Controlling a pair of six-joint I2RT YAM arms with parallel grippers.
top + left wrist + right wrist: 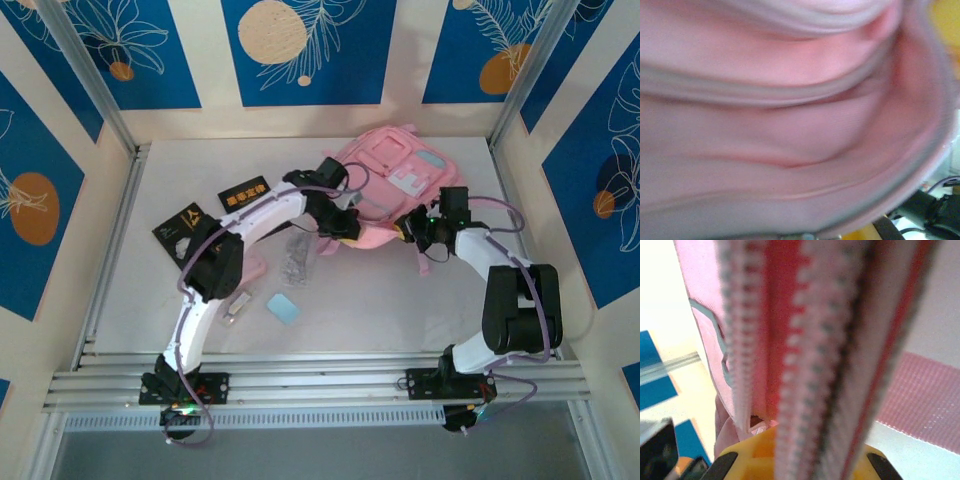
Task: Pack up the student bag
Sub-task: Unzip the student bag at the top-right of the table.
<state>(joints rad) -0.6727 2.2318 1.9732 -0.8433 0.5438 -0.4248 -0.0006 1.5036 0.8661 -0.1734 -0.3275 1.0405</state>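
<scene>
We are at the opening-up step: the student bag [395,175] lies flat on the table [400,300], its body stretching away beyond both claws, and nothing loose is in hand yet. The right claw [418,232] is closed down narrow on the bag's near edge. Its wrist view shows the zip tape [805,365] running straight up from between the yellow fingers, so we read this as a pinch on the rim of the mouth. The left claw [345,222] is also shut tight at the bag's near-left corner. Pink fabric with grey trim is bunched right against its camera and hides the fingers, so we judge, rather than see, that it grips the other lip. The two claws sit near each other, with the bag's mouth between them. The things to pack lie to the left of the left claw, well apart from the bag: two black cards [181,230], a grey mesh piece [298,258] and a pale blue pad [283,307]. Next, we think, the claws need to draw the two lips apart and lift one, so the mouth gapes wide enough. One claw must then let go and reach back for an item while the other holds the opening. The soft fabric will likely sag shut unless we hold it taut.
</scene>
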